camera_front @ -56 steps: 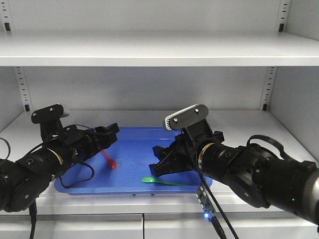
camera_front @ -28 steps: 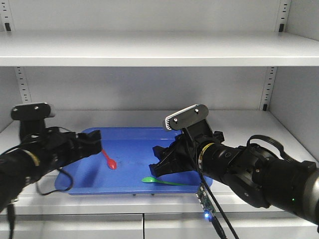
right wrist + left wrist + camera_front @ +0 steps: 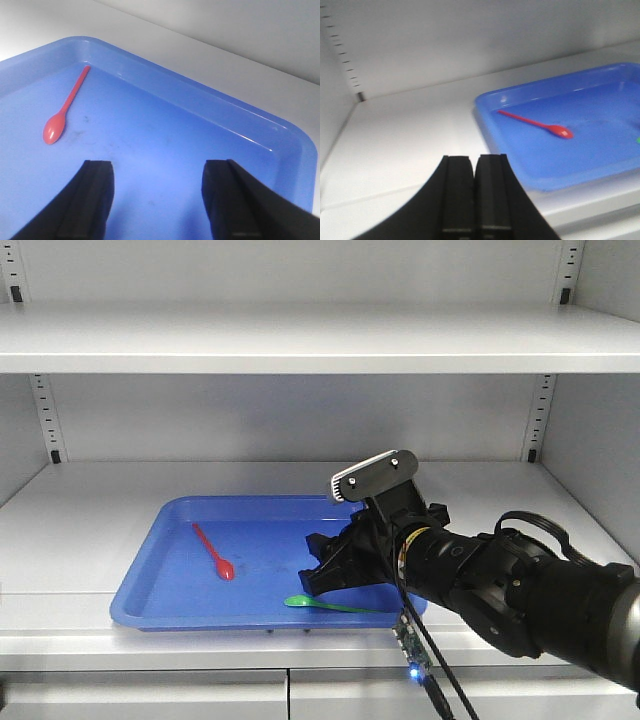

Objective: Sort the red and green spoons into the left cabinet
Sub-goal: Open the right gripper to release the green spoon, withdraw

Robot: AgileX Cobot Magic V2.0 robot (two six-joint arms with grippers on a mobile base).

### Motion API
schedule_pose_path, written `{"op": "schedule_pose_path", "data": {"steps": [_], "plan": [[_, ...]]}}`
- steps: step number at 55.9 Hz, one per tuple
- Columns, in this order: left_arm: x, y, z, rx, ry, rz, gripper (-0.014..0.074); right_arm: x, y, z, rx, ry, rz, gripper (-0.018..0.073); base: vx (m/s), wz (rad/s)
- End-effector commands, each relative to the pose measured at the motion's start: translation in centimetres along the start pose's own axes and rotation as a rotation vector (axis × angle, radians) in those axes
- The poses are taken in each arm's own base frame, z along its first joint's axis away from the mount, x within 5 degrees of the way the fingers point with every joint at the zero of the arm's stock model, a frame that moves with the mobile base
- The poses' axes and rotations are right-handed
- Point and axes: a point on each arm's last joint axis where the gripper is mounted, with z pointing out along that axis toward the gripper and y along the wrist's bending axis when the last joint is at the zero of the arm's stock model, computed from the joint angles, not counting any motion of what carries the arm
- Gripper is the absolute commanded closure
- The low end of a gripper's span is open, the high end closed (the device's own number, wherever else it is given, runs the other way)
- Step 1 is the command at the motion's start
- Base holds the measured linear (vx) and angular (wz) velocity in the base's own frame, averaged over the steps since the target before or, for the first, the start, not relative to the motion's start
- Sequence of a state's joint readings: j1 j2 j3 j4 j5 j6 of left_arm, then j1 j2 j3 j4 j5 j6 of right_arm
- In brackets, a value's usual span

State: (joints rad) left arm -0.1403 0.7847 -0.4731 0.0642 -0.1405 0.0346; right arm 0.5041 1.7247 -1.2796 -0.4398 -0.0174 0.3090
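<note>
- Cabinet (image 3: 300,340): pale grey metal, flat horiz. shelves, slotted rails at back corners.
- Upper shelf: runs full width in front view; its top surface is visible.
- Lower shelf (image 3: 90,515): carries the only items seen, a blue tray (image 3: 150,575) w/ a red & a green spoon in it.
- Tray sits flat on lower shelf, approx. centre, front edge near shelf's front lip; bare shelf to its left, right & behind.
- Tray: shallow, rounded corners, raised rim.
- In left wrist view the tray's near-left corner shows, w/ bare shelf stretching left to cabinet side wall.
- Below shelf front: pale panels w/ a vertical seam, front view only.
</note>
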Motion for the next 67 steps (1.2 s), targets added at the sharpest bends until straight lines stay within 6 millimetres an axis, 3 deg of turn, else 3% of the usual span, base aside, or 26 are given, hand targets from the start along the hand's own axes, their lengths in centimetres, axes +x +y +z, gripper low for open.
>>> {"op": "schedule_pose_path", "data": {"steps": [1,13,30,44,67], "plan": [[-0.4,0.8,-2.4,-0.063,-0.135,-0.028,0.0601,-3.2,-0.3,-1.7,-0.007,-0.149,-0.002,0.0115,0.0,0.0],[4.0,0.8,-7.2,-0.145,-0.195,-0.07,0.0599,-3.2,-0.3,-1.7,-0.007,-0.149,-0.002,0.0115,0.0,0.0],[9.7,-0.3,-10.9,-0.145,-0.342,-0.137,0.0599,-3.2,-0.3,-1.7,-0.007,-0.149,-0.002,0.0115,0.0,0.0],[10.1,-0.3,-10.2,-0.143,-0.243,-0.144,0.0599,-2.9,-0.3,-1.4,-0.006,-0.131,-0.002,0.0115,0.0,0.0],[10.1,-0.3,-10.2,-0.143,-0.242,-0.144,0.0599,-2.7,-0.3,-1.3,-0.004,-0.122,-0.002,0.0115,0.0,0.0]]}}
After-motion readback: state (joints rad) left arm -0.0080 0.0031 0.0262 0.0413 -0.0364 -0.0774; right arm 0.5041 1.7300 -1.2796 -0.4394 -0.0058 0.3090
